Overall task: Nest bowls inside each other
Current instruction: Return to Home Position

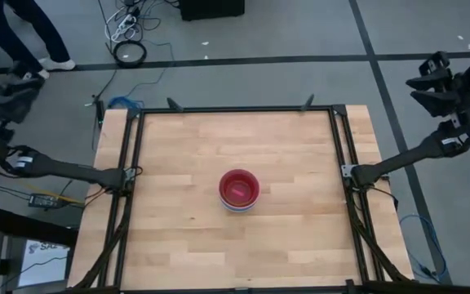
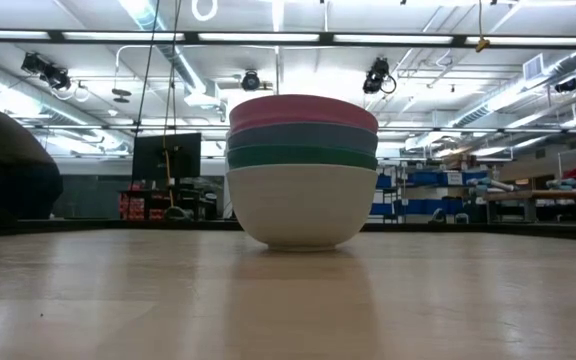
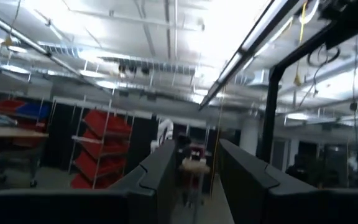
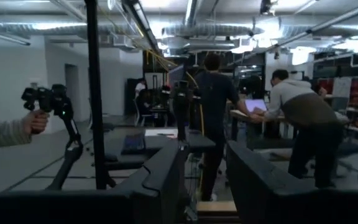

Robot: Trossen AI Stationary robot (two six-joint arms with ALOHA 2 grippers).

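Observation:
The bowls (image 1: 239,190) stand nested in one stack near the middle of the wooden table, with the red one showing on top. In the low view the stack (image 2: 301,170) shows a pink-red rim, then a blue-grey and a teal rim, and a white bowl at the bottom whose base rests on the table. My left gripper (image 3: 194,180) is drawn back beyond the table's left edge (image 1: 11,86), open and holding nothing. My right gripper (image 4: 204,180) is drawn back beyond the right edge (image 1: 435,77), also open and holding nothing. Both point out into the room.
Black frame rails (image 1: 129,204) run along the table's sides and far edge. Cables (image 1: 129,51) lie on the floor behind it, where a person's legs (image 1: 31,33) stand. The right wrist view shows people (image 4: 216,112) at desks and a hand (image 4: 36,121) holding a device.

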